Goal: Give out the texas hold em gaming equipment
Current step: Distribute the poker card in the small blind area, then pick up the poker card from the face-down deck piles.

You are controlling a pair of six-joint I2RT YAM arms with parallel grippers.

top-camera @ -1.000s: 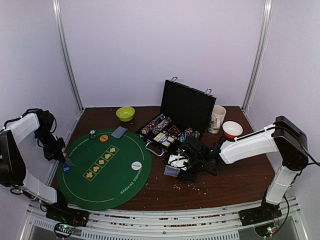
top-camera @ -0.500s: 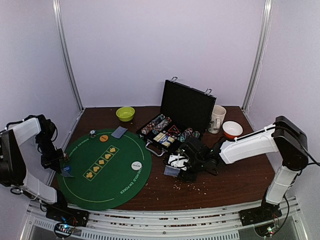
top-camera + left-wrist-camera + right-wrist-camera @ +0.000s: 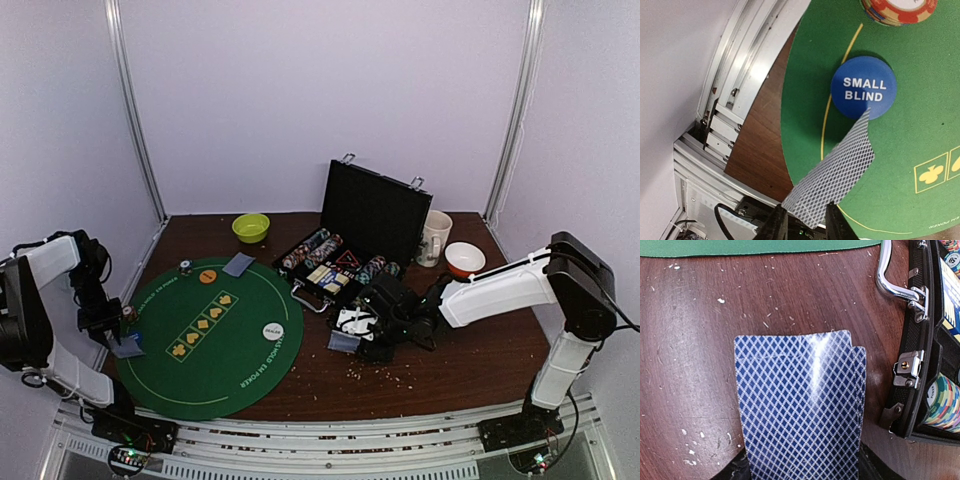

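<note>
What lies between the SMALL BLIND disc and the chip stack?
Only bare green mat separates the disc from the chip stack, seen in the left wrist view.

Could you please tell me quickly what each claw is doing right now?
Left claw: a playing card is held between its two fingers.
Right claw: closed on a stack of cards.

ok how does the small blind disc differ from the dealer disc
The small blind disc is blue, the dealer disc white. The small blind disc sits by the left edge of the green mat, a playing card's corner overlapping it; the dealer disc lies uncovered near the right edge. Both are round, flat.
</note>
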